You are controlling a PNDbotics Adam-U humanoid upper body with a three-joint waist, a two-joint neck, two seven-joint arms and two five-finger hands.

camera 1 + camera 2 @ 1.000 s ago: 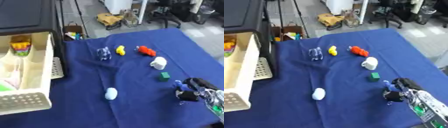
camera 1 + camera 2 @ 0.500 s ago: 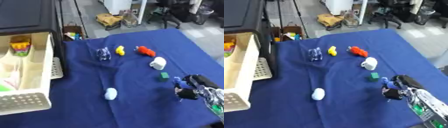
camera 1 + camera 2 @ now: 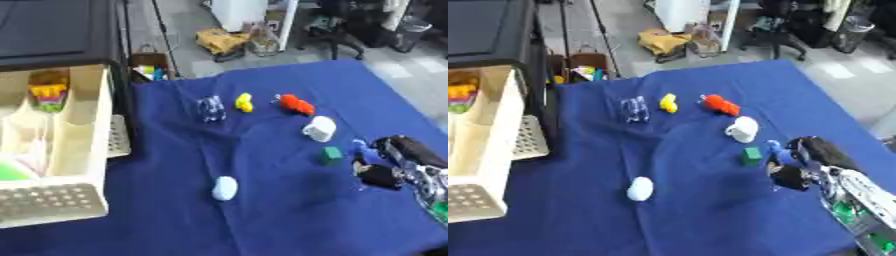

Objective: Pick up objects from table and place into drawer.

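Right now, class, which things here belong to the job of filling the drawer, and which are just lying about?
Job:
drawer
yellow toy
red toy
white cup
green block
white oval
clear piece
blue thing at the right robot hand

Lying about:
yellow bag
office chair

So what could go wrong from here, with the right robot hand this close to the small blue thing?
The right robot hand sits by a small blue thing; whether it is gripped is unclear, so it may slip. The green cube and white object lie close by and could get nudged. The drawer is far across the blue cloth, a long carry.
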